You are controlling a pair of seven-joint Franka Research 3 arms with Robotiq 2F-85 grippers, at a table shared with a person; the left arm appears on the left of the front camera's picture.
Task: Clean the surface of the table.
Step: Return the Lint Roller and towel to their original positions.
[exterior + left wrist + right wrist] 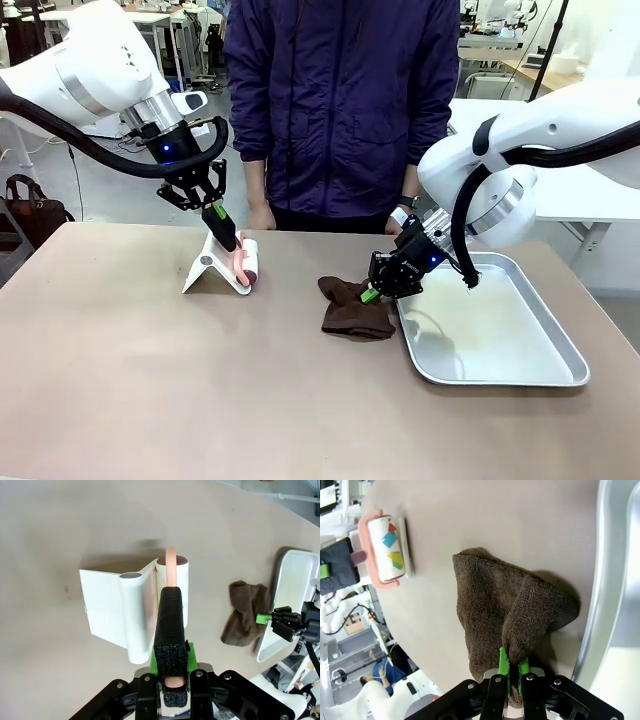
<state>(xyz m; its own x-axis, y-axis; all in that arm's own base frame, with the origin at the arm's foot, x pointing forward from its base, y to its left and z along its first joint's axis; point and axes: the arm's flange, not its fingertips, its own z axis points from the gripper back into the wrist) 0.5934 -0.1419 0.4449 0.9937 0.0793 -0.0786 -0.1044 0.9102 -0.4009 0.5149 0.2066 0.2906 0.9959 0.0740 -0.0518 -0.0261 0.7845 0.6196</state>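
Left gripper (222,229) fingers clenched on roller (246,262) handle. Right gripper (372,293) pinches cloth (352,308), soft and limp, at its 3 o'clock edge. Tabletop (200,390) looks rigid and smooth.

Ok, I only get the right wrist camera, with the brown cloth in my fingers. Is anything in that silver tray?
Observer: No, the tray looks bare where I can see it.
Operator: Who's got the roller thing?
Observer: The left gripper is shut on the lint roller, on its handle.
Operator: Is anybody there?
Observer: Yes, a person stands at the far side of the table.
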